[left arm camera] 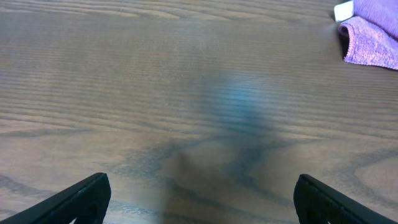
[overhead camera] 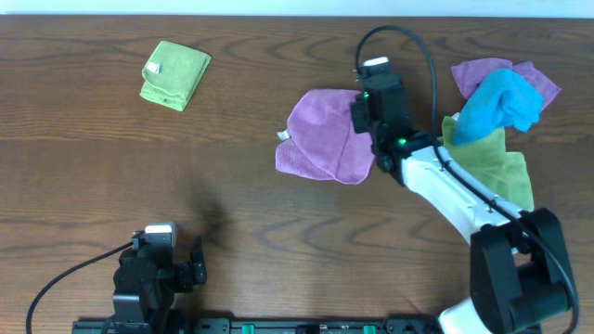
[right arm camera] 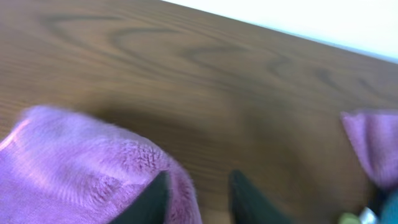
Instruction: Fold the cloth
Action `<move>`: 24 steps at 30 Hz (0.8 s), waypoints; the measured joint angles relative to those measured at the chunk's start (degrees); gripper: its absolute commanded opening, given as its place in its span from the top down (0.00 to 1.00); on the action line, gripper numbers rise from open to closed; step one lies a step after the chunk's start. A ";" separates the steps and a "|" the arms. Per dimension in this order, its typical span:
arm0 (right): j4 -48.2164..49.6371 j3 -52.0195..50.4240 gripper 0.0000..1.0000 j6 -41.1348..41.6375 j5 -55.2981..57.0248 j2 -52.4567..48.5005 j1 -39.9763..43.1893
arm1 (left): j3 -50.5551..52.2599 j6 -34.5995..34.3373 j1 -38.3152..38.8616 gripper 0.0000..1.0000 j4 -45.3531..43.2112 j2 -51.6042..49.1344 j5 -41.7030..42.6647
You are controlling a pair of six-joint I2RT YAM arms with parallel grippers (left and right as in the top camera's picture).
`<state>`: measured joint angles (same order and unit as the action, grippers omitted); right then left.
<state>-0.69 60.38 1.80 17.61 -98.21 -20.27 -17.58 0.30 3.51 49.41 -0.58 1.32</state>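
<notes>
The lilac cloth (overhead camera: pixel 322 134) lies rumpled at the table's centre, with its white tag (overhead camera: pixel 282 136) at its left edge. My right gripper (overhead camera: pixel 368 113) is at the cloth's right edge. In the right wrist view its fingers (right arm camera: pixel 198 186) stand close together with the cloth's edge (right arm camera: pixel 93 168) lying free below the left finger. A little table shows in the remaining gap. My left gripper (overhead camera: pixel 197 266) is wide open and empty near the front edge. In the left wrist view (left arm camera: pixel 199 199) it is over bare wood, with a cloth corner (left arm camera: pixel 370 37) far ahead.
A folded lime-green cloth (overhead camera: pixel 174 74) lies at the back left. At the back right, a purple cloth (overhead camera: pixel 483 74) is bunched with a bright blue one (overhead camera: pixel 501 102) on a green cloth (overhead camera: pixel 497 162). The right arm (overhead camera: pixel 455 199) crosses the right side.
</notes>
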 measured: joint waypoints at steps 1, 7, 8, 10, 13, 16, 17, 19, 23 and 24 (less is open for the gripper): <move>-1.20 0.00 0.32 0.39 0.42 0.00 0.24 | 0.00 0.00 0.00 0.05 0.00 0.00 0.00; -13.57 -0.07 0.21 2.51 -0.26 0.55 -0.61 | 0.00 0.00 0.00 0.05 0.00 0.00 0.00; -16.35 -0.07 0.22 3.28 -1.09 1.11 -0.83 | 0.00 0.00 0.00 0.05 0.02 0.00 0.00; -21.88 -0.11 0.23 5.35 -2.97 2.75 -1.20 | 0.00 0.00 0.02 0.05 0.00 0.00 0.00; -30.82 -0.11 0.28 11.17 -7.78 6.25 -1.16 | 0.00 0.00 0.00 0.05 0.00 -0.02 -0.02; -36.48 -0.07 0.36 17.42 -12.74 7.87 -0.44 | 0.00 0.00 0.00 0.05 0.00 0.00 0.00; -37.22 -0.13 0.39 20.15 -15.30 7.80 0.22 | 0.00 0.00 0.00 0.05 0.00 0.00 0.00; -37.22 -0.39 0.40 22.45 -18.03 7.50 1.11 | 0.00 0.00 0.00 0.05 0.02 0.00 0.00; -37.27 -0.59 0.39 25.55 -22.18 5.95 2.58 | 0.00 0.00 0.00 0.05 0.00 0.00 0.00; -37.22 -0.61 0.39 26.32 -23.02 5.49 2.89 | 0.00 0.00 0.00 0.05 0.00 0.00 0.00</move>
<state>-37.91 59.77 28.12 -5.41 -92.73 -17.39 -17.58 0.30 3.51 49.41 -0.58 1.32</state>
